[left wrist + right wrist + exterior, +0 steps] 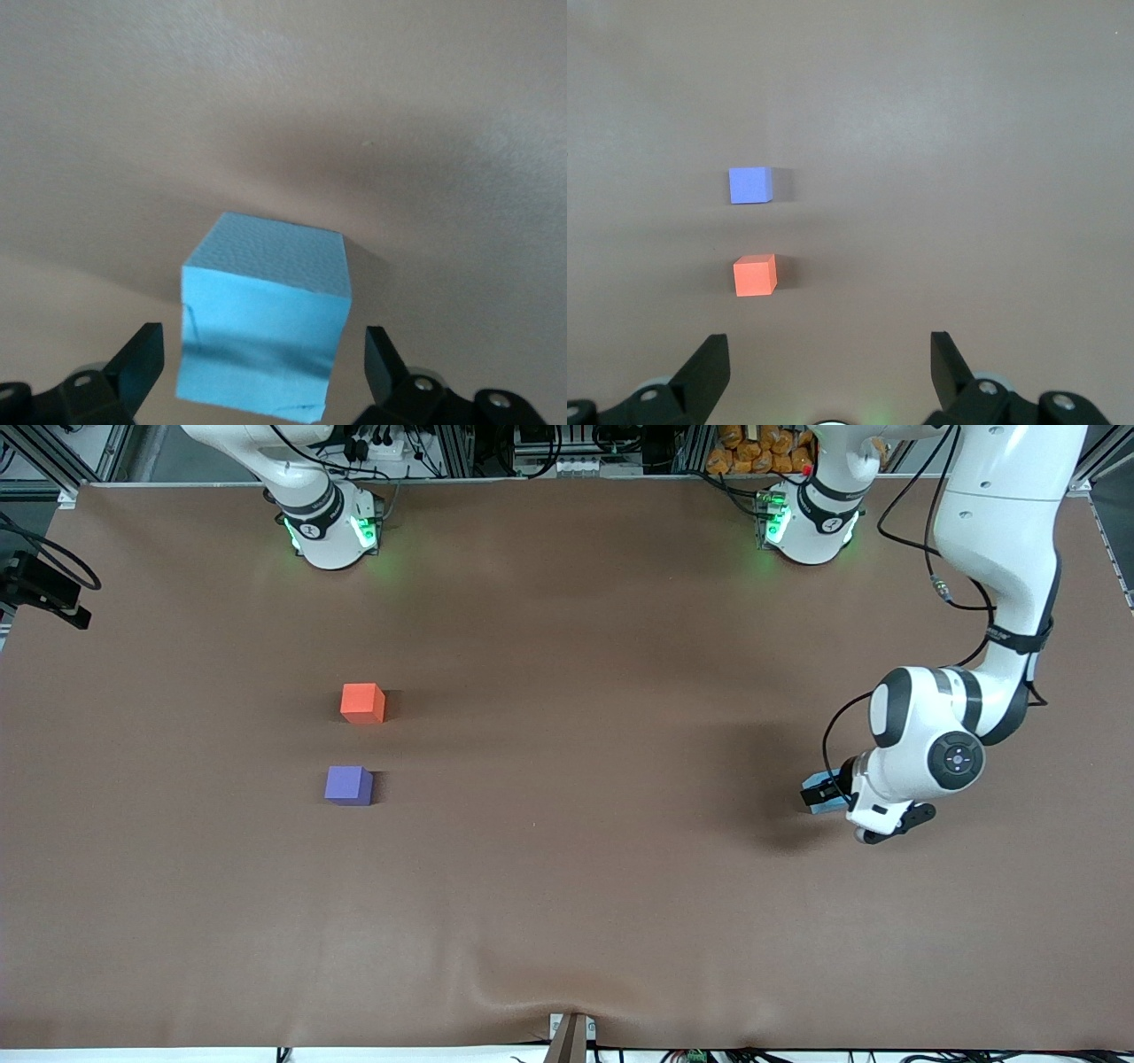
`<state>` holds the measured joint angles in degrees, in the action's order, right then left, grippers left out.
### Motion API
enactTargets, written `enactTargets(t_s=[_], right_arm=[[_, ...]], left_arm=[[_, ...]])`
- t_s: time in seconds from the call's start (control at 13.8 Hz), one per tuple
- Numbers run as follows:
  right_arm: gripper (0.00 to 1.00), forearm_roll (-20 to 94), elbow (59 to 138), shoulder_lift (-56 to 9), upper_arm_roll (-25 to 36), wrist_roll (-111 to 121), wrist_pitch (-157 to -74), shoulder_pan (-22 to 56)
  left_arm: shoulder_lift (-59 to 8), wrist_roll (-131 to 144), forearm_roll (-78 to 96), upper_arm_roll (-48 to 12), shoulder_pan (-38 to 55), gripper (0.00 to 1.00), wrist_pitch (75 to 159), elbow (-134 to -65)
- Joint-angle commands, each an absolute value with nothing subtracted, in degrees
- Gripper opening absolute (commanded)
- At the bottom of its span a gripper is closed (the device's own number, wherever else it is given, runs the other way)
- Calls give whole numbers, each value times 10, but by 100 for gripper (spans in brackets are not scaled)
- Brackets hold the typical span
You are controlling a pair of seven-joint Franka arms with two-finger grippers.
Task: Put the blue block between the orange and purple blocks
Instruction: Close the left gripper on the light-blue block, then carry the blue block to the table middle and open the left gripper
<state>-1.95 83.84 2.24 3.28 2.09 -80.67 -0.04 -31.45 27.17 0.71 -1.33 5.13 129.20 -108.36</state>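
The blue block [815, 783] rests on the brown table near the left arm's end. My left gripper [822, 795] is low around it and open. In the left wrist view the blue block [266, 319] sits between the two fingers of my left gripper [263, 336], with a gap on each side. The orange block [362, 703] and the purple block [348, 786] sit toward the right arm's end, the purple one nearer the front camera, with a gap between them. My right gripper [828, 341] is open and empty, high over the table, looking down on the orange block [755, 275] and the purple block [750, 185].
The brown cloth [567, 868] covers the table. The two arm bases [332, 527] stand along the edge farthest from the front camera. A small bracket [570, 1036] sticks up at the nearest edge.
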Motion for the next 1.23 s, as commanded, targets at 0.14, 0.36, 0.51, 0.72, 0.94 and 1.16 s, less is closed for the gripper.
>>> enactTargets(t_s=[0.14, 0.36, 0.51, 0.72, 0.94, 1.16], right_arm=[[100, -22, 831, 19, 32, 24, -803, -5], [100, -18, 832, 19, 33, 24, -803, -6], [100, -18, 832, 19, 33, 24, -803, -6], [100, -18, 832, 19, 33, 24, -803, -5], [100, -18, 832, 19, 33, 24, -805, -5], [100, -18, 832, 18, 33, 24, -804, -6]], left_arm=[[-323, 260, -41, -14, 58, 14, 1303, -1077], [-316, 222, -49, -15, 74, 9, 1300, -1064], [-306, 222, -48, -25, 106, 10, 1296, -1045], [-296, 236, -37, -63, 152, 11, 1296, -1034], [-314, 323, -19, -119, 199, 13, 1288, -985], [-372, 422, 11, -122, 298, 15, 1284, -902]])
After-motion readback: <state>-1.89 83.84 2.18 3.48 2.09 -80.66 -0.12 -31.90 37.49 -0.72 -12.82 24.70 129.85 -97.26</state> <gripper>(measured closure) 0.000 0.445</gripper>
